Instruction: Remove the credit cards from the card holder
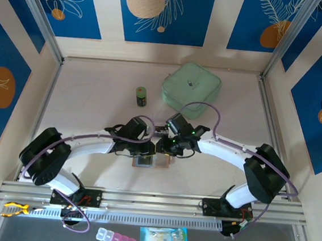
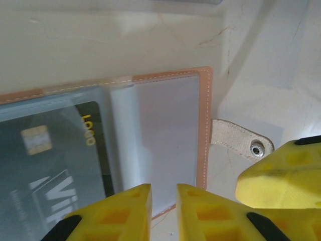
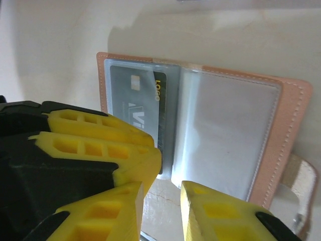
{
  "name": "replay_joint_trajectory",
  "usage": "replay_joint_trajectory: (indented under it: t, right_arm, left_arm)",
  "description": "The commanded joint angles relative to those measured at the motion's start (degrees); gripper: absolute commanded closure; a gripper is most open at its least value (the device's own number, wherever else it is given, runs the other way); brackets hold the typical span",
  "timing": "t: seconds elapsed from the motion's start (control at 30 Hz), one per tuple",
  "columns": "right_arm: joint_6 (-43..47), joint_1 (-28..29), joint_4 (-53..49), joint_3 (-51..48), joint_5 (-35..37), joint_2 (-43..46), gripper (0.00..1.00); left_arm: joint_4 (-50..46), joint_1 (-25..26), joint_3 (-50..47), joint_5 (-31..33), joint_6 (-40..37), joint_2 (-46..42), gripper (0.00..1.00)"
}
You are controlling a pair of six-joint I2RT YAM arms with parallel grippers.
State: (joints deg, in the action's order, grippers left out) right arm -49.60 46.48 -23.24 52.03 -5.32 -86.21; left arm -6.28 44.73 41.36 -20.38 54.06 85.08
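The card holder (image 1: 148, 161) lies open on the table, a pinkish-tan wallet (image 2: 203, 125) with clear inner pockets and a snap tab (image 2: 241, 140). A dark grey credit card (image 2: 50, 165) sits inside its left pocket (image 3: 133, 100); the right pocket looks empty. My left gripper (image 2: 164, 196) hovers over the far half of the wallet, near its middle, its jaws a narrow gap apart with nothing pinched. My right gripper (image 3: 160, 206) stands over the wallet's far part, slightly open, nothing between its fingers. Both grippers (image 1: 147, 147) (image 1: 165, 150) meet over the wallet.
A mint-green zip case (image 1: 191, 89) and a small green bottle (image 1: 142, 96) stand at the back of the table. Below the front rail lie a pill box (image 1: 116, 239), a blue-printed sachet (image 1: 163, 240) and a yellow tool (image 1: 15, 209). The two grippers' fingers (image 2: 281, 170) are close together.
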Motion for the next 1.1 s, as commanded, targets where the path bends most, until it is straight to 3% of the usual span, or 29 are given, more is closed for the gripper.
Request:
replay_joint_trajectory:
  t: [0.0,0.43,0.73,1.07]
  right_arm:
    - [-1.5,1.5,-1.0,2.5,0.8,-2.5,0.72]
    - [-2.0,3.9,-1.6,8.8,1.2,-10.1,0.74]
    - [-3.1,4.8,0.1,9.2,0.0,-13.5,0.76]
    - [-3.0,5.3,0.1,9.8,0.3,-15.7,0.77]
  left_arm:
    - [2.3,-1.5,-2.1,-1.2,-1.5,-3.4,0.81]
    - [-0.5,-6.0,-7.5,-1.3,-3.2,-10.1,0.83]
    - [-3.2,-6.5,-6.9,-0.4,-6.6,-7.8,0.94]
    - [-3.4,-6.8,-7.0,-0.3,-8.1,-5.0,0.97]
